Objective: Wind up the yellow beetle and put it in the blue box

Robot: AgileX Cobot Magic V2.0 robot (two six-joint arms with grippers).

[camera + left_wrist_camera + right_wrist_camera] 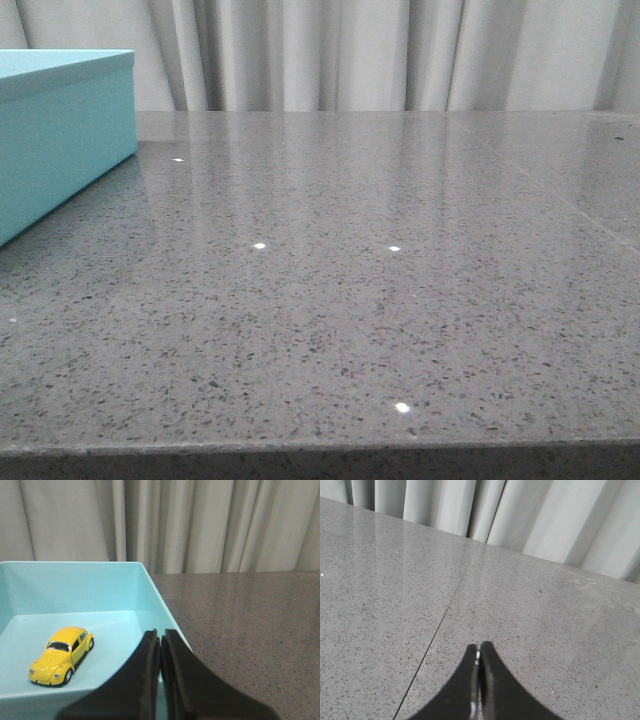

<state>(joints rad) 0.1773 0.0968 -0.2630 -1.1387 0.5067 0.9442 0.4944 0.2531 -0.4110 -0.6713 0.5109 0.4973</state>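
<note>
The yellow beetle point(62, 654) stands on its wheels on the floor of the open blue box point(85, 587), seen in the left wrist view. My left gripper point(160, 634) is shut and empty, above the box's near right corner, apart from the car. The blue box also shows at the far left of the front view point(60, 140), where the car is hidden. My right gripper point(479, 648) is shut and empty above bare grey table. Neither gripper shows in the front view.
The grey speckled stone table point(350, 300) runs from its front edge point(320, 450) to a pale curtain point(400, 50) at the back. A thin seam point(440, 625) crosses the table in the right wrist view.
</note>
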